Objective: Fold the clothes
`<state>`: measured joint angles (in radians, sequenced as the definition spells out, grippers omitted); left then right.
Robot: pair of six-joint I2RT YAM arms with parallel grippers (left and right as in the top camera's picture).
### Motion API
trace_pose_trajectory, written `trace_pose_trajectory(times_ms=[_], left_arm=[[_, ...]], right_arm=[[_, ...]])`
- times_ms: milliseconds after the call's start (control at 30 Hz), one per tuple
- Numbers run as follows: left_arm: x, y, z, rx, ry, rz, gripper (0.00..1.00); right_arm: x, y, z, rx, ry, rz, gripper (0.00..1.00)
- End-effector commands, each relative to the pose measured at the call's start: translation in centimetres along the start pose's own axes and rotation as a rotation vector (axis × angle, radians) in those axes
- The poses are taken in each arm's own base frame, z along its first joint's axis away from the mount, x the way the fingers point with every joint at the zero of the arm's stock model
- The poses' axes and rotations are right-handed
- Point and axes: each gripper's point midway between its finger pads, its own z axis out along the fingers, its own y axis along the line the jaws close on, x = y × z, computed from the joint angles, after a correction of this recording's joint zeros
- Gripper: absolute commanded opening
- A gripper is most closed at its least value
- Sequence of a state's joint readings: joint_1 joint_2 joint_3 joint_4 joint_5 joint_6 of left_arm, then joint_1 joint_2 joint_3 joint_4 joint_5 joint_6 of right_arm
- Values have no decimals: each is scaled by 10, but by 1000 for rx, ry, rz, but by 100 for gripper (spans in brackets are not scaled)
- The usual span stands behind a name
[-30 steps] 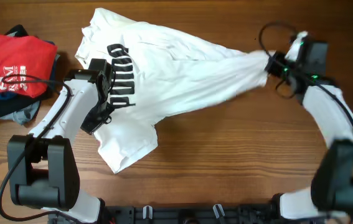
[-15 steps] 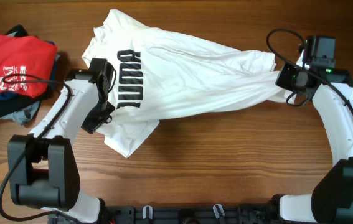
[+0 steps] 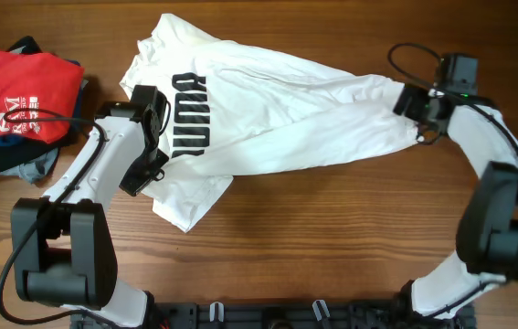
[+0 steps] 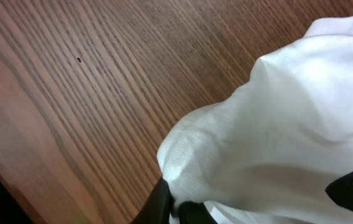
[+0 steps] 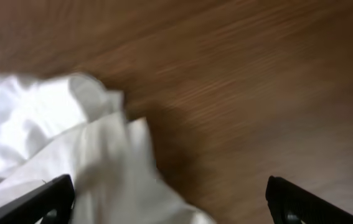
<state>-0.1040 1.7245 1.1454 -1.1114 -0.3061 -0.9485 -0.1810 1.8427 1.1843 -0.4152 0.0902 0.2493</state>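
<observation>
While the shirt (image 3: 277,119) lies stretched left to right across the worktop (image 3: 332,238), the left end effector (image 4: 177,208) pinches its left edge and the right end effector (image 5: 170,186) hangs released, fingers apart, over the right end. It should grip that corner squarely, with the cloth taut, before folding.

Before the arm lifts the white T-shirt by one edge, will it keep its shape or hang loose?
Probably floppy: the white T-shirt lies in soft wrinkles and bunches where the left gripper pinches it. It looks thin, so it would likely sag when lifted. On the smooth wooden table it may slide if pulled.
</observation>
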Motion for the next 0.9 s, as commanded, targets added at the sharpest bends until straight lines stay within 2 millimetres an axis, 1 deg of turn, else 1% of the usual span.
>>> trace_pose_trajectory(times_ms=[0,33,67,100,133,200,267,367,400,467,533,567,600,633,700,733,767,800,867], left_arm=[[-4,2,-2,-4,-27,-4,4],[-5,2,-2,-6,-30,-4,4],[-5,2,-2,-6,-30,-4,4],[-5,2,-2,-6,-30,-4,4],[-5,2,-2,-6,-30,-4,4],[-5,1,-2,-3,-31,-5,4],[-6,1,-2,-1,-33,-6,4],[-7,-1,-2,7,-37,-9,4],[-7,-1,-2,7,-37,-10,4],[-7,-1,-2,7,-37,-9,4],[-7,-1,-2,7,-37,-9,4],[-7,-1,-2,6,-37,-9,4],[-7,-1,-2,6,-37,-9,4],[-7,-1,-2,7,-37,-9,4],[-7,-1,-2,6,-37,-9,4],[-7,-1,-2,6,-37,-9,4],[-7,-1,-2,6,-37,-9,4],[-7,-1,-2,6,-37,-9,4],[-7,-1,-2,6,-37,-9,4]], right_arm=[[-22,-23,-47,-10,-71,36,99],[-12,-24,-48,-35,-23,0,100],[5,-28,-45,-41,45,-15,98],[23,-32,-37,-31,98,-28,96],[36,-29,-29,-49,131,-53,95],[57,-14,-15,-152,182,-119,94],[69,-3,-4,-225,208,-183,91],[72,-1,12,-229,205,-210,82],[72,-1,15,-229,206,-210,80],[74,-1,19,-229,209,-210,70],[77,-1,22,-230,218,-210,66],[79,-1,25,-231,227,-212,57],[81,1,25,-234,232,-213,41],[81,1,25,-234,234,-214,29],[81,2,25,-233,233,-201,24],[80,2,25,-231,233,-189,17],[81,2,25,-231,234,-187,6],[82,2,25,-230,240,-182,4],[84,-2,21,-201,261,-125,4]])
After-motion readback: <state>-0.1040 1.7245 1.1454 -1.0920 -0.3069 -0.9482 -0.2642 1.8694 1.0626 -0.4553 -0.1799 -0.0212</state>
